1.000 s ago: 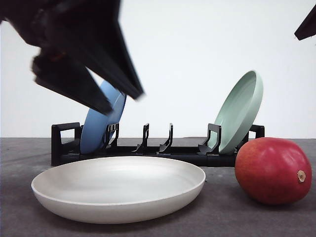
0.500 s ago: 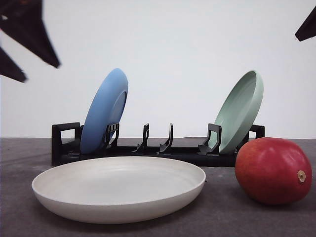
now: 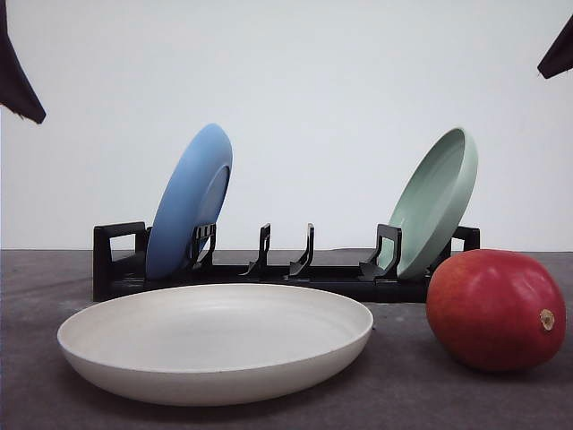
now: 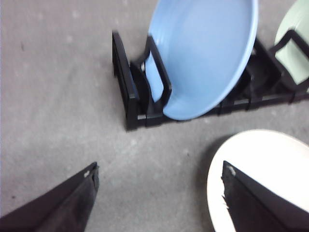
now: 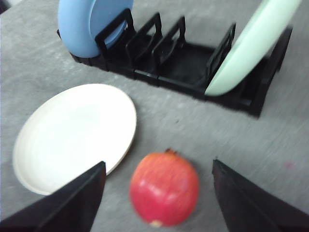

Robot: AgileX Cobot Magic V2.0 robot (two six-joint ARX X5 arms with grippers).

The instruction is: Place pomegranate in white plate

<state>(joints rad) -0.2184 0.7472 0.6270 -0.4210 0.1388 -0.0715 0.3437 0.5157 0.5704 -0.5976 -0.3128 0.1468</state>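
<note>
Both tools hang high with fingers spread wide, the right tool (image 5: 157,193) above the pomegranate (image 3: 495,310), which sits on the grey table (image 3: 412,394) just right of the bare white plate (image 3: 215,343), open table around them, the far rack (image 3: 286,269) holding a blue plate (image 3: 190,202) and a green plate (image 3: 436,202).
</note>
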